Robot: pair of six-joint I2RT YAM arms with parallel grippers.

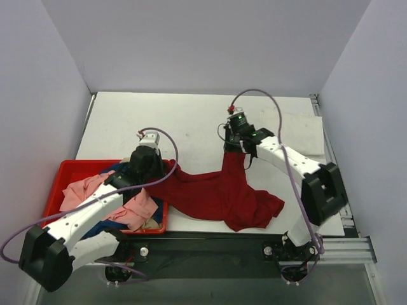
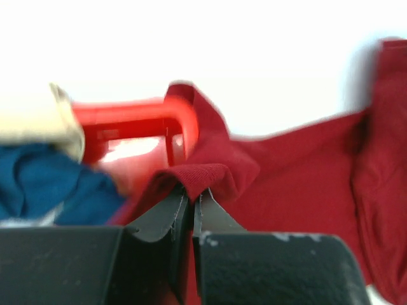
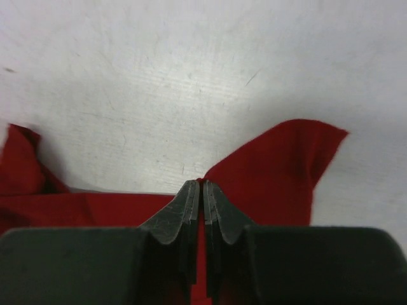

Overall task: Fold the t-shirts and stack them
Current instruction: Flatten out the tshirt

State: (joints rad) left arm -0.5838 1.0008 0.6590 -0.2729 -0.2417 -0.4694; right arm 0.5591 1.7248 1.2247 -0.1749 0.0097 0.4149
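The left gripper (image 2: 191,194) is clenched on a raised fold of the dark red t-shirt (image 2: 299,178). Its two dark, wedge-shaped fingers are pressed together with ribbed knit cloth pinched between their tips. This grasp is made at the far right corner of the red bin (image 1: 67,168), whose glossy moulded plastic rim is seen just behind the fold in the left wrist view.

The right gripper (image 3: 202,184) is likewise clamped on an edge of the same shirt, well to the right of the bin. Its matte black fingers are closed flat against each other with red cloth spreading out on both sides.

The dark red t-shirt is draped from the bin's right rim out to the right. It is drawn up in a narrow band towards the right gripper and bunched in soft wrinkles to the right of the bin's near corner.

Inside the bin, a crumpled pink t-shirt (image 1: 82,187), a blue t-shirt (image 2: 44,178) and a beige t-shirt (image 2: 32,117) are heaped together.

The bin and the shirt are borne by a white table (image 1: 191,121), whose surface is seen to be scuffed with fine scratches. No writing can be read on any cloth.
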